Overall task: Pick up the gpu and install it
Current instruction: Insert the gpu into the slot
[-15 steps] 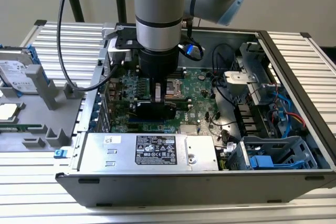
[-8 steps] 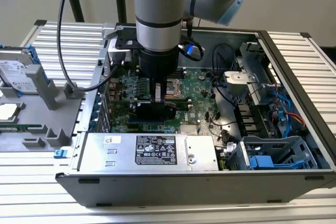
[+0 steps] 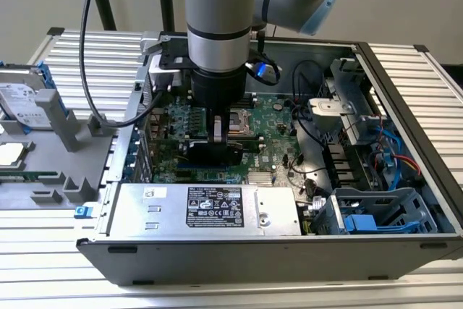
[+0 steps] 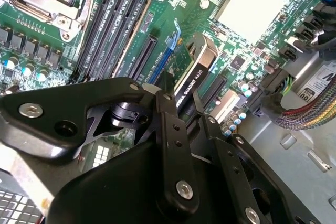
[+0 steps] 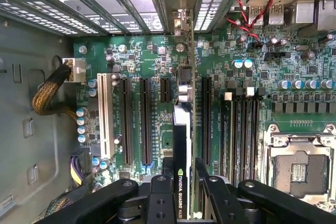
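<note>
Now | tool [image 5: 182,182] clamped on gpu [image 5: 181,145] | edge-down over motherboard [image 5: 294,51] | slatted metal table [image 3: 405,70]

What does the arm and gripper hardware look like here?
The arm is silver-grey tube with light blue joint caps; a black cylindrical wrist section sits below it. A black cable loops beside it. The gripper is matte black, with flat linkage fingers joined by silver screws.
</note>
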Available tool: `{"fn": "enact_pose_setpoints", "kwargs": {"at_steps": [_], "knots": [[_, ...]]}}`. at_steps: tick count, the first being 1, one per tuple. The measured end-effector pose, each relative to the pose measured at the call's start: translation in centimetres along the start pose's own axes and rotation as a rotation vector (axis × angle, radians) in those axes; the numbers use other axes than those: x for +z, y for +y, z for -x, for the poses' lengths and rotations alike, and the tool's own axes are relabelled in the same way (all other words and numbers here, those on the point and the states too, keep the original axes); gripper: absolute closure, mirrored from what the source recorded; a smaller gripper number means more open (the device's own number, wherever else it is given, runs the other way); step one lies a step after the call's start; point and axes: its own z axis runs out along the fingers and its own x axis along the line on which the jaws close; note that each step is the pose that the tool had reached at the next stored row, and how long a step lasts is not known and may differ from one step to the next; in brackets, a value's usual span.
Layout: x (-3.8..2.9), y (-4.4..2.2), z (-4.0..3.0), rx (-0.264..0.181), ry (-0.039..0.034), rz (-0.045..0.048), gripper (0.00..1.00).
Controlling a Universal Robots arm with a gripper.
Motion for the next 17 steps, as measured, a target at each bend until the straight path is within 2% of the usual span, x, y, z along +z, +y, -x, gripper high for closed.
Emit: {"fn": "enact_pose_setpoints", "kwargs": {"at_steps": [8,12,17], "knots": [[0.04,0.0,-0.37,-0.002,-0.0071,-0.0001,1.0],[0.04,-0.01,-0.42,-0.003,-0.008,0.0001,1.0],[0.06,-0.01,-0.77,-0.002,-0.0185,0.0004,1.0]]}}
